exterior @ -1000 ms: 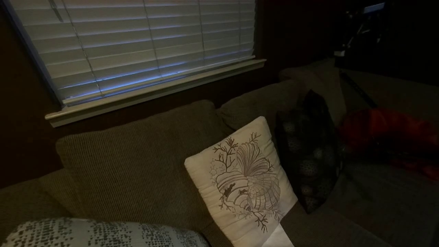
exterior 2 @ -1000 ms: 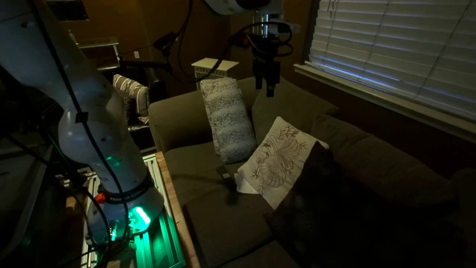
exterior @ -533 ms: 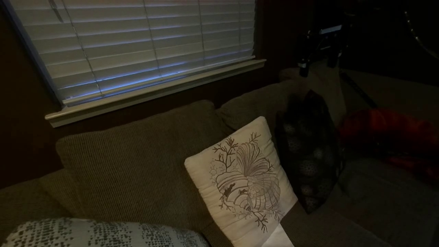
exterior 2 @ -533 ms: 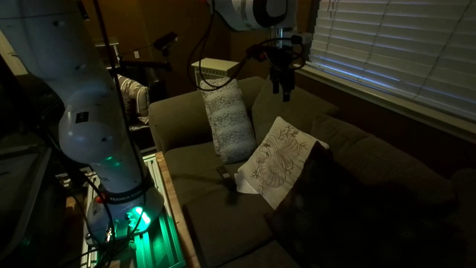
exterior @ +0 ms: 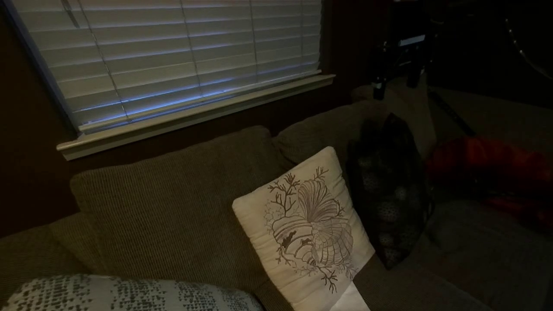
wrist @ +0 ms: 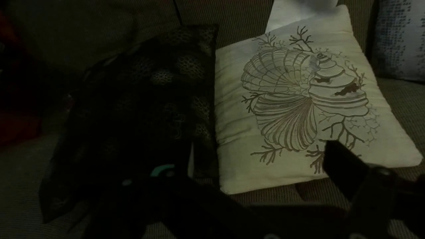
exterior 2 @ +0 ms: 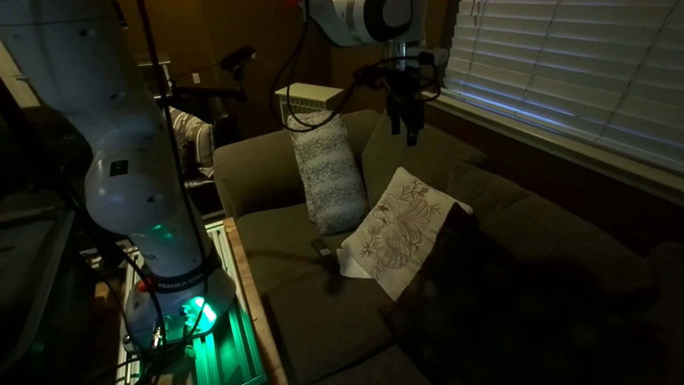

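One sofa point(exterior 2: 326, 326) — three patterned pillows point(exterior 2: 396, 230) point(exterior 2: 328, 174) point(exterior: 389, 207) on it, one remote point(exterior 2: 320, 247)

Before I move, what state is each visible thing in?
Hand: open, holding nothing
Seashell pillow: tilted, design showing
Dark patterned pillow: tilted, beside the seashell pillow
Striped pillow: propped by the armrest
White item: partly hidden by the seashell pillow
Remote control: lying on the seat cushion
Window blinds: lowered, slats nearly shut
Base light: lit green
Red item: too dim to tell
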Controlling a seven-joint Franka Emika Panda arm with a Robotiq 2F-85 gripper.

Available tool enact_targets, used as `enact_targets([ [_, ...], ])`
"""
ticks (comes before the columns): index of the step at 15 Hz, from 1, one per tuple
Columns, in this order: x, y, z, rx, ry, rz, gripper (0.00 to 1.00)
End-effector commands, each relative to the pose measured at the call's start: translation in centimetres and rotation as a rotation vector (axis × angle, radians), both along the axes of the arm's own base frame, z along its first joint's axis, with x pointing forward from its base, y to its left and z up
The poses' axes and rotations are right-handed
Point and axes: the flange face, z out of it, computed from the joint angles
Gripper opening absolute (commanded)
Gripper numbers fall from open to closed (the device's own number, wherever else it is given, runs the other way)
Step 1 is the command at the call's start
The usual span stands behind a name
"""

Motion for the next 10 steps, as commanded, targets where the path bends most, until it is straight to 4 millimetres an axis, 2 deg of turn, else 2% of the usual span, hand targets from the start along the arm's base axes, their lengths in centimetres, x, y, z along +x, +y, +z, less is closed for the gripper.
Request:
enact_targets([
  [1, 2.9, 2.3, -2.6, -0.008, -0.01, 0.076, 1.0],
  [6, 6.9, 3.9, -6.6, -0.046, -0.058, 0.15, 1.0],
  [10, 10.5, 3.3, -9.7, -0.07, -0.119, 0.177, 1.0],
])
